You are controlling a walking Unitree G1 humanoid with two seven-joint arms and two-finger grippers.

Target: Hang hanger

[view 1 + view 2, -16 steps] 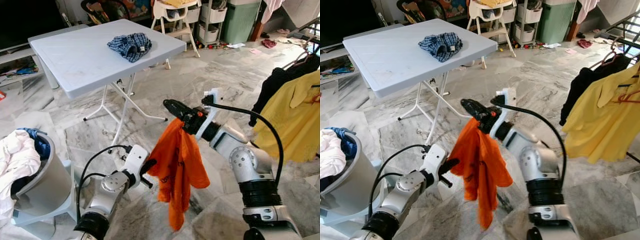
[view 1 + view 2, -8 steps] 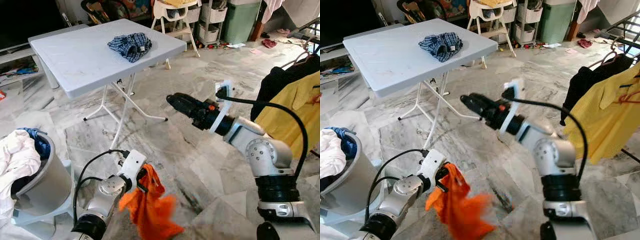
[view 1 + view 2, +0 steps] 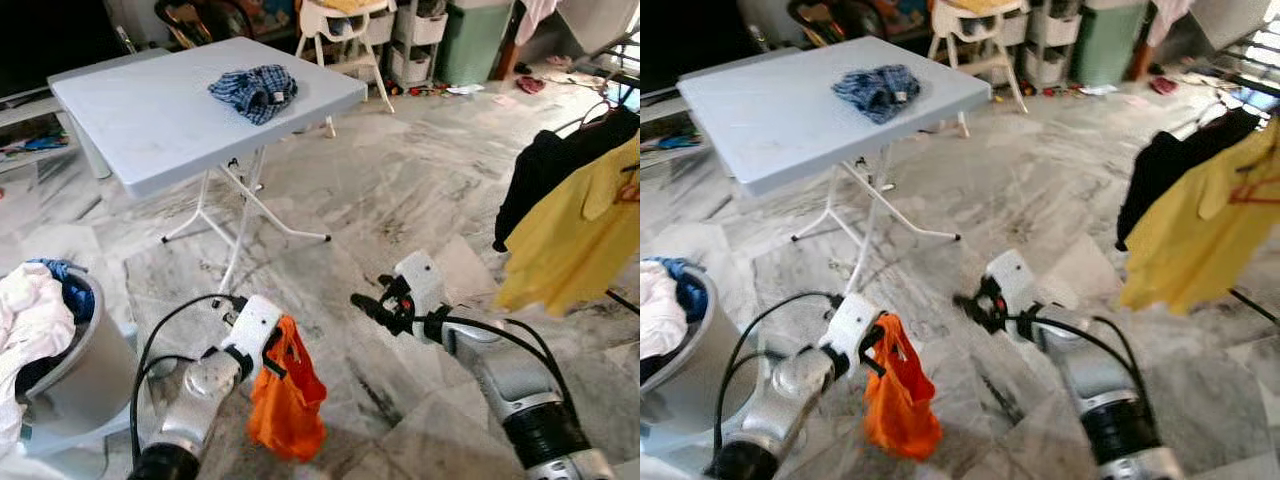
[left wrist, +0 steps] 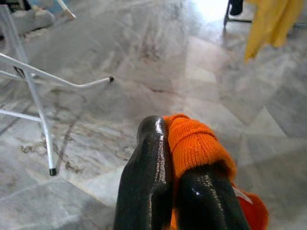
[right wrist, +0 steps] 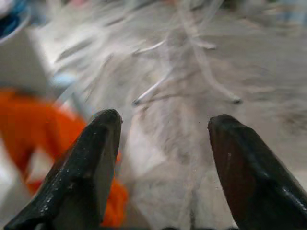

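Here the left gripper (image 3: pixel 283 345) sits low at about seven o'clock in the head views, its fingers (image 4: pixel 148 172) pinched tight on a fold of the orange garment (image 3: pixel 287 400), which hangs limp from them above the marble floor (image 3: pixel 420 190). In the left wrist view the orange cloth bulges up between the two black tips. The right gripper (image 3: pixel 362 304) is just right of centre, near the garment but apart from it, fingers (image 5: pixel 91 163) spread wide with nothing between them; its wrist view is blurred, so the orange patch at one side is probably that same garment. The folding desk (image 3: pixel 150 120) stands at eleven o'clock with a blue checked cloth (image 3: pixel 252 90) bunched on it. A laundry basket (image 3: pixel 70 370) of clothes sits at eight o'clock. At two to three o'clock a yellow shirt (image 3: pixel 580 230) and a black garment (image 3: pixel 545 170) hang on a rack.
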